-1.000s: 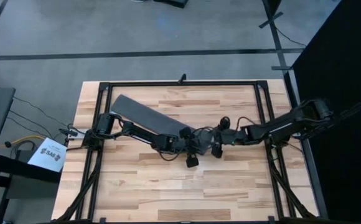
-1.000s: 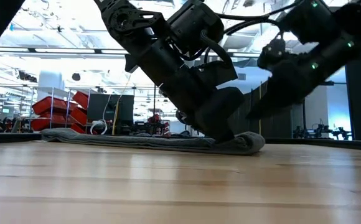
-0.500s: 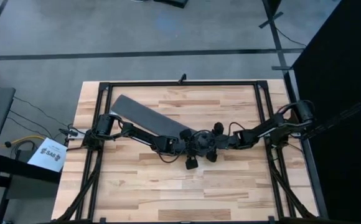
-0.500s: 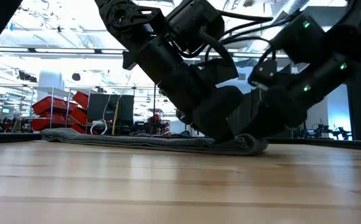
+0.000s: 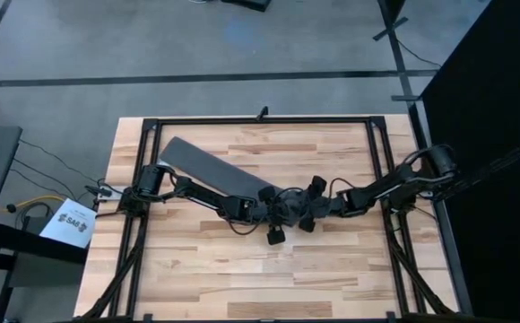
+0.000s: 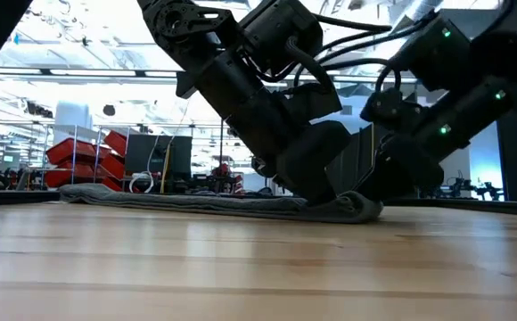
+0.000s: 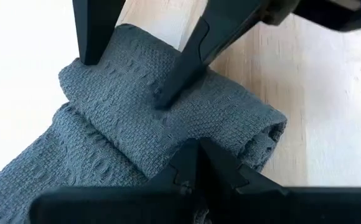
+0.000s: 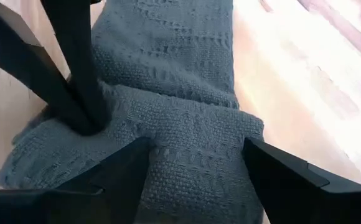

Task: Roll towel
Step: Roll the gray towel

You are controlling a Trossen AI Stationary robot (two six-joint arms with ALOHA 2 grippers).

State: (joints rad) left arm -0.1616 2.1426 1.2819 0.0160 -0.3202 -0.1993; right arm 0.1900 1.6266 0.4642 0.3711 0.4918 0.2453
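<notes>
Wooden worktop [image 5: 242, 269] carries the towel [image 5: 211, 168], a long strip with its near-centre end rolled. Left gripper [image 5: 273, 205] and right gripper [image 5: 298, 206] both meet at this roll [image 7: 168, 118], the right's jaws spread open, the left's closed, fingers [image 8: 75, 87] pressing into the fabric.

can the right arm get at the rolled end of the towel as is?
Probably yes. The right pincer is already at the towel's rolled end, fingers open astride it. The left pincer works the same fold, so it's crowded but not blocked.
</notes>
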